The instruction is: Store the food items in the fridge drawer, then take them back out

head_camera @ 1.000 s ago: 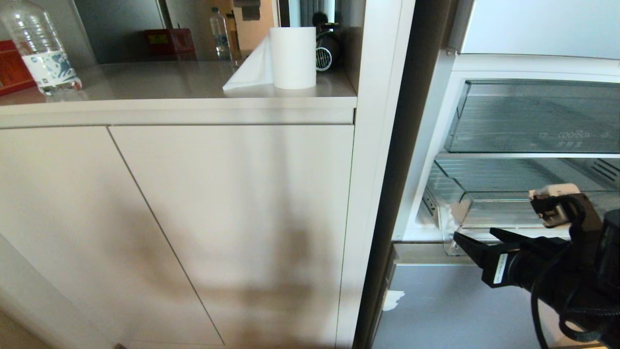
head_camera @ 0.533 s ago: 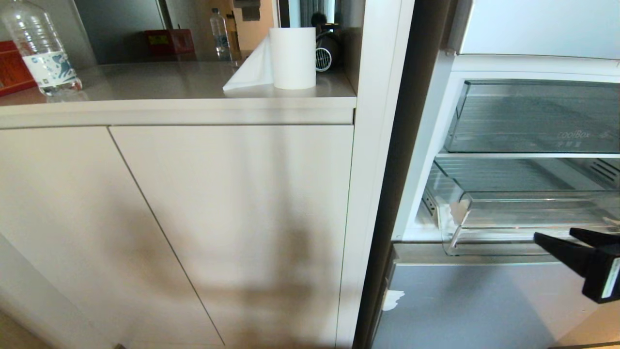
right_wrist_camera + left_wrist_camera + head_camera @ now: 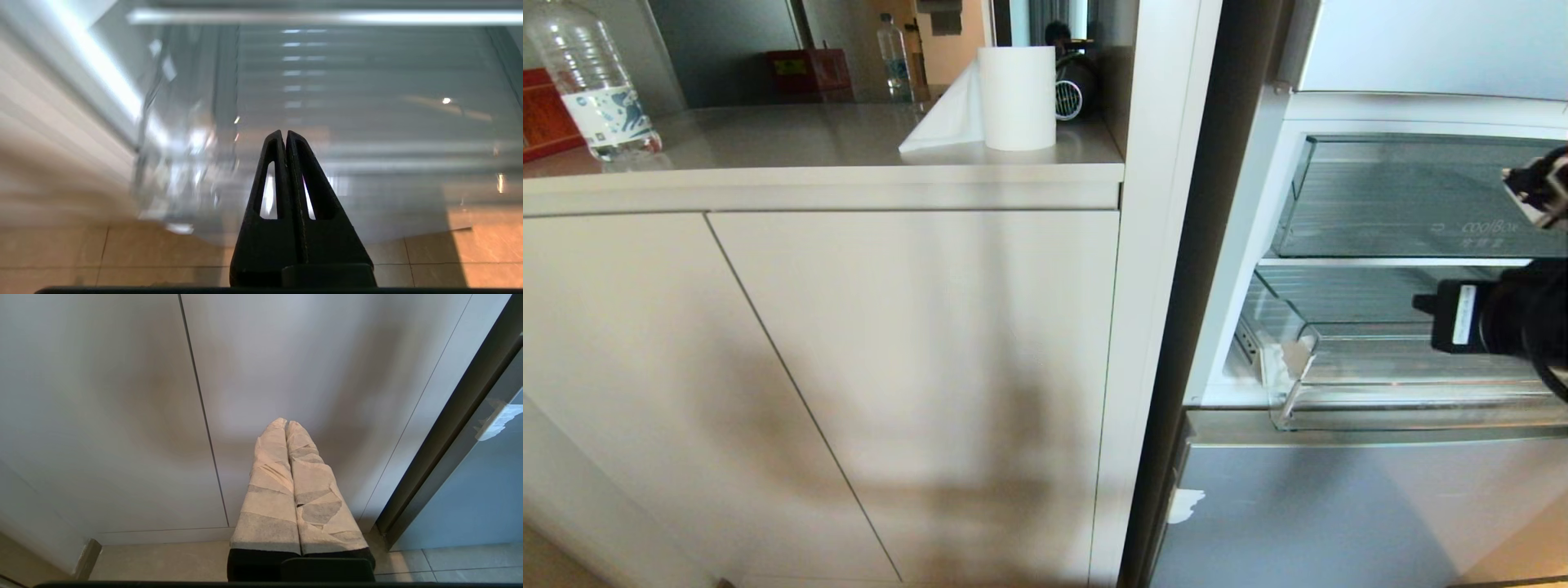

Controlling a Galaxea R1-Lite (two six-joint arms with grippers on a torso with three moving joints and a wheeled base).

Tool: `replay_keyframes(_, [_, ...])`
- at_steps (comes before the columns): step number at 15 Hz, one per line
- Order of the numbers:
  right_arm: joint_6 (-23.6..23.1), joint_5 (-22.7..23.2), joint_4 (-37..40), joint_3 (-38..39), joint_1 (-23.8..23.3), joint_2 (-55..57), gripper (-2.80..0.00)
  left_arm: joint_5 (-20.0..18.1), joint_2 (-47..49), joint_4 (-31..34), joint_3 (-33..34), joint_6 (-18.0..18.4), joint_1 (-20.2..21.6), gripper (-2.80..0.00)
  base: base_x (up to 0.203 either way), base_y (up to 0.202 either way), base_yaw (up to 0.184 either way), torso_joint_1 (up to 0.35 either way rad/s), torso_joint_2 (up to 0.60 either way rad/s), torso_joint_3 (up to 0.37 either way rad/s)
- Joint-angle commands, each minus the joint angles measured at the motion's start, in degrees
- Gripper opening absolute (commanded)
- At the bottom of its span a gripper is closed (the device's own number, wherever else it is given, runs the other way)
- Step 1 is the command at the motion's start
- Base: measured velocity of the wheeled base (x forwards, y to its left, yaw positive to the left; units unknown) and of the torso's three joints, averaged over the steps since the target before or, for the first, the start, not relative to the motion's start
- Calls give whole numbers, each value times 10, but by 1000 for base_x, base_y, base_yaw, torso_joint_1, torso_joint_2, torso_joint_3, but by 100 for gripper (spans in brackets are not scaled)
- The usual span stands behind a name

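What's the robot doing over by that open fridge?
Its right end effector is shut on nothing and sits in front of the clear fridge drawer, which is slightly pulled out and shows no food. The left end effector, fingers wrapped in pale tape and pressed together, is parked low by the cabinet door. A paper towel roll and water bottle stand on the counter.

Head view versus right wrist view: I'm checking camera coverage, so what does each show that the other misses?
Only the head view shows the counter with its paper towel roll and water bottle, the cabinet doors, and the upper clear bin.

Only the right wrist view shows the right gripper with fingers pressed shut and empty, plus the tiled floor.

Both show the fridge drawer; no food is visible in either.
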Motion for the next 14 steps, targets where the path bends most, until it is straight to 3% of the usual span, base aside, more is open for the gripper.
replay_keyframes(1, [-3, 7, 3, -60, -26, 109, -280, 0, 0, 0, 0, 0, 0, -280, 0, 0, 0, 0, 0, 0])
replay_keyframes(3, [-6, 28, 30, -95, -46, 144, -280, 0, 0, 0, 0, 0, 0, -280, 0, 0, 0, 0, 0, 0])
replay_keyframes(8, [-5, 93, 189, -190, -74, 174, -280, 1, 0, 1, 0, 0, 0, -280, 0, 0, 0, 0, 0, 0])
replay_keyframes(14, [7, 195, 369, -254, -124, 146, -280, 1, 0, 0, 0, 0, 0, -280, 0, 0, 0, 0, 0, 0])
